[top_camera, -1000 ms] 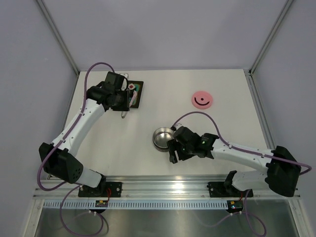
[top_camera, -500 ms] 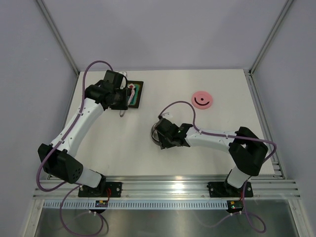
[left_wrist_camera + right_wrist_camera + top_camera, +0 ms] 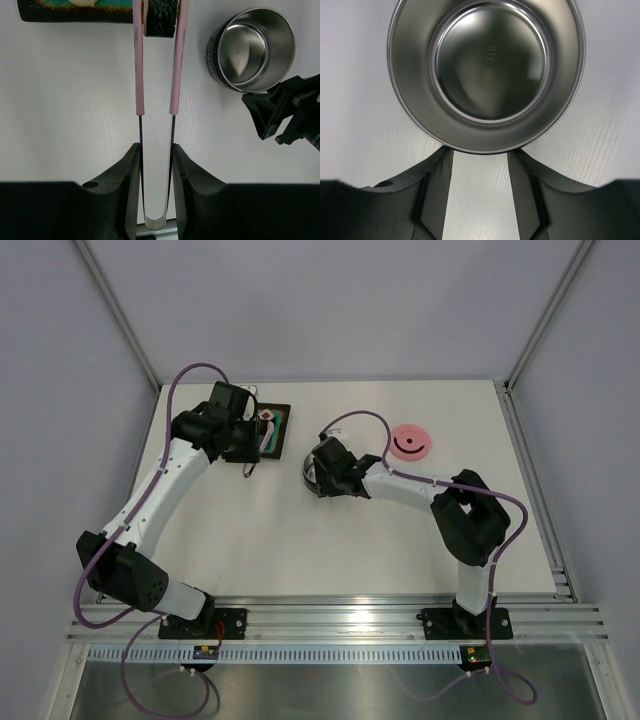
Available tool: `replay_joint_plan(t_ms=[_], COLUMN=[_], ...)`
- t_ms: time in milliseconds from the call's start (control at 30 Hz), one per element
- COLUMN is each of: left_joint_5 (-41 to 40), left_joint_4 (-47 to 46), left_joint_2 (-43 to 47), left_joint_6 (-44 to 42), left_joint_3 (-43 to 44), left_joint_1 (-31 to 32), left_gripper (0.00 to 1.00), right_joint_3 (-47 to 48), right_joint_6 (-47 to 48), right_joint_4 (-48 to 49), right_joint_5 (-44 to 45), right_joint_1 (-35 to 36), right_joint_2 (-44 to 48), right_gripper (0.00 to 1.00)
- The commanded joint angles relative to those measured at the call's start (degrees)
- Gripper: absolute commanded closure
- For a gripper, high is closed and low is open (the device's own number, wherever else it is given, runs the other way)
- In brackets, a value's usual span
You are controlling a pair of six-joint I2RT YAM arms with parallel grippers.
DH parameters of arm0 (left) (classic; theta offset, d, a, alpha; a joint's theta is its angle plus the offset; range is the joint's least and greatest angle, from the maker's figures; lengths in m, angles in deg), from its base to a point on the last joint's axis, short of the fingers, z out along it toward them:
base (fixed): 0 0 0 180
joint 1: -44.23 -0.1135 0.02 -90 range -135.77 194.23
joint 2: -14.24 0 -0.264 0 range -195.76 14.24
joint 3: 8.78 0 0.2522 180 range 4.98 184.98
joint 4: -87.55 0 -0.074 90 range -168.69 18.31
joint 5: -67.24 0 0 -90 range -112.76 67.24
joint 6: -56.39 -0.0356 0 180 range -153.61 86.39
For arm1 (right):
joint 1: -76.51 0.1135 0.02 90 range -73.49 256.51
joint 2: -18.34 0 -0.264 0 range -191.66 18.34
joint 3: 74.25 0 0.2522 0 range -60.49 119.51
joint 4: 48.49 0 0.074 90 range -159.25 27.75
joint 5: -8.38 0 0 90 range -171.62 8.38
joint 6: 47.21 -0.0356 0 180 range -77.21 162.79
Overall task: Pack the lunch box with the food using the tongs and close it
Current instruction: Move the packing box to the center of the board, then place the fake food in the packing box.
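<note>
Tin (image 3: 490, 75) at fingertips, liable to tip

Clamped tongs (image 3: 138, 65) in left gripper (image 3: 155, 150), tips by tray (image 3: 75, 18). Held right gripper (image 3: 480, 156) half open, gripping nothing, seemingly touching empty tin near tray. Risked toppling tin through off-centre push.

Arm bodies: left arm (image 3: 165, 485) and right arm (image 3: 405, 485) have white link shells and black joint housings. A purple cable (image 3: 200, 368) runs loose along each. Black bases (image 3: 215, 623) sit on an aluminium rail (image 3: 330, 620) at the near worktop (image 3: 300, 550) edge. Left gripper (image 3: 155, 150) and right gripper (image 3: 480, 155) are matte black, with angular fingers.
</note>
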Motion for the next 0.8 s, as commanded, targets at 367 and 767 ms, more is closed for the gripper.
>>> replay_joint_plan(t_ms=[367, 767], left_joint_5=[6.82, 8.32], left_joint_4=[-3.38, -4.69], left_joint_2=[-3.39, -13.32], left_joint_6=[-1.0, -0.3], left_joint_3=[1.52, 7.76], left_joint_1=[2.85, 9.7], left_gripper=[1.0, 1.0], right_joint_3=[-1.19, -16.22], right_joint_6=[3.45, -0.59], right_joint_4=[3.5, -3.1], right_joint_5=[-2.27, 1.86], right_joint_1=[-3.35, -11.52], right_joint_2=[9.14, 27.42], right_gripper=[0.37, 0.31])
